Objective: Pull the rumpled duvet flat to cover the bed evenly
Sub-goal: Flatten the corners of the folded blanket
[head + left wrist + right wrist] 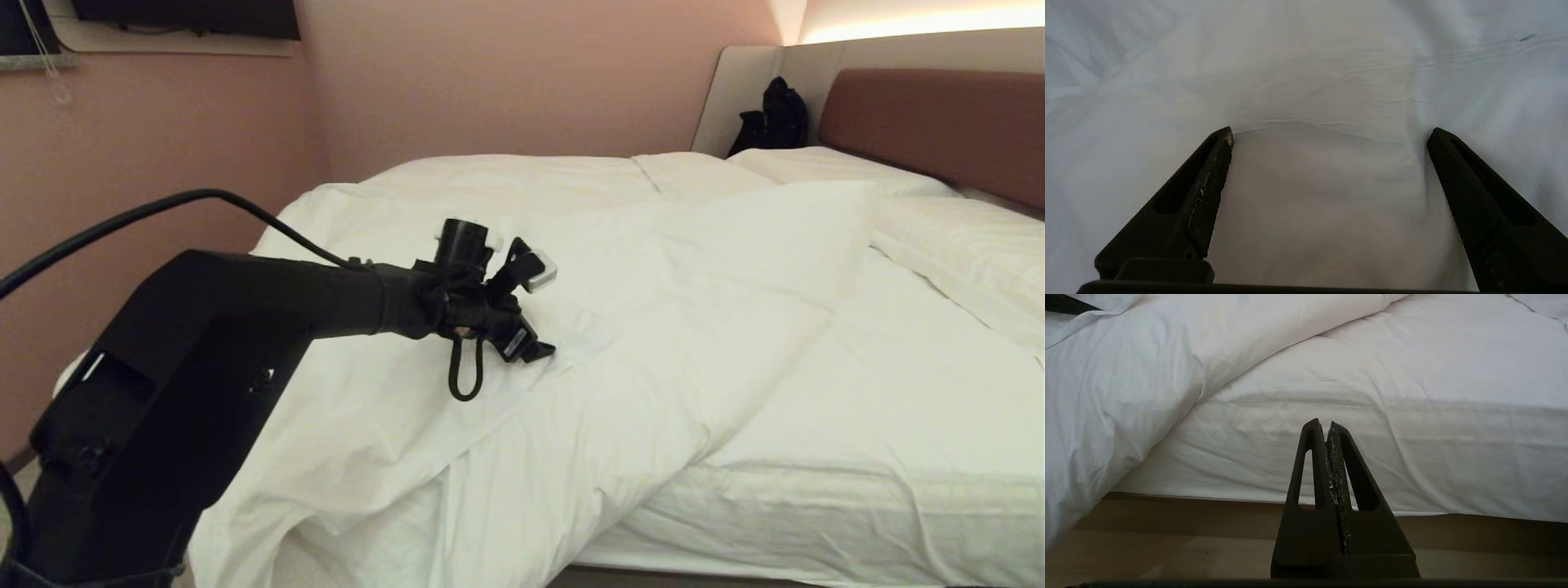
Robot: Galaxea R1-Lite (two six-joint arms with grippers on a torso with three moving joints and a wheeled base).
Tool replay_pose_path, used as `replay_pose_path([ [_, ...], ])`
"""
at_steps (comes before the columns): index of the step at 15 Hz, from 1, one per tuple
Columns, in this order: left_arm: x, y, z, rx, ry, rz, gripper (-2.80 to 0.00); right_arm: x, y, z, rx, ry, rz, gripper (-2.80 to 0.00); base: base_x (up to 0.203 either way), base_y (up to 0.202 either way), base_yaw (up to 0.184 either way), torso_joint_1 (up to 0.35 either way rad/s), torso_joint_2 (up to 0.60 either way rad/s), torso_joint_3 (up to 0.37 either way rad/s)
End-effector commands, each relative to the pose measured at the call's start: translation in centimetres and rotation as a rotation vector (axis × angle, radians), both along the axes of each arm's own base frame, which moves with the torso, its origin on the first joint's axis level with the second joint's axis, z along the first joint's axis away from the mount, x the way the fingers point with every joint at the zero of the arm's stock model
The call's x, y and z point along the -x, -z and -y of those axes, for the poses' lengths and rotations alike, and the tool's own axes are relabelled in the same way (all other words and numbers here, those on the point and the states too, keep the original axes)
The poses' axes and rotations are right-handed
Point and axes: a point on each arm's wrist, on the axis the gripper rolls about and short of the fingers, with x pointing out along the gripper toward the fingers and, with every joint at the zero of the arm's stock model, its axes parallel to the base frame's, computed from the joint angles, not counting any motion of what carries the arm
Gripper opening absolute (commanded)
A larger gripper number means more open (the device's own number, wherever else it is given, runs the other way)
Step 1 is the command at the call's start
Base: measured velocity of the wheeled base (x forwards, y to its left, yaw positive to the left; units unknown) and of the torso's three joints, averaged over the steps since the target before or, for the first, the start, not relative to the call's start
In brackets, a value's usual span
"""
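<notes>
Head view: the left arm reaches in from the lower left, its forearm roughly level and angled toward the middle of the bed. The left hand hangs over the duvet with its two fingers spread wide, one up near a pale pad and one down close to the fabric; nothing sits between them. A black cable loops back from the wrist. The duvet lies rumpled across the left and far part of the mattress, folded back on a diagonal, so the near right part of the mattress shows bare sheet; its near left corner spills over the bed's edge. Pillows lie at the right by the reddish-brown headboard, and a dark bag stands in the far corner.

Left wrist view: both fingers stand far apart, pointing at wrinkled white duvet fabric just beyond their tips. They grip nothing; whether the tips touch the cloth I cannot tell.

Right wrist view: the right hand has its fingers pressed together, empty, held low before the side of the bed. The duvet bulges over the mattress edge beside it, above the wooden floor.
</notes>
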Motion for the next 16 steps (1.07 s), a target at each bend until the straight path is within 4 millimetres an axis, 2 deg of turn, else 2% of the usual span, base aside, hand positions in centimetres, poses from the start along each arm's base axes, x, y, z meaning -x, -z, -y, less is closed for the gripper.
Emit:
replay_pose_path([
  [1,-0.7,1.9,0.0,-0.017,-0.005,-0.031,0.0,0.0,0.0,0.0,0.0,0.0,-0.001,-2.8,0.0,0.0,0.0,0.0,0.0,0.0],
  [5,-1.9,4.0,-0.2,-0.026,-0.021,-0.057,0.0,0.0,0.0,0.0,0.0,0.0,-0.001,-2.8,0.0,0.0,0.0,0.0,0.0,0.0],
  [16,-2.7,6.5,-0.2,-0.038,-0.03,-0.09,0.0,0.0,0.0,0.0,0.0,0.0,-0.001,-2.8,0.0,0.0,0.0,0.0,0.0,0.0],
])
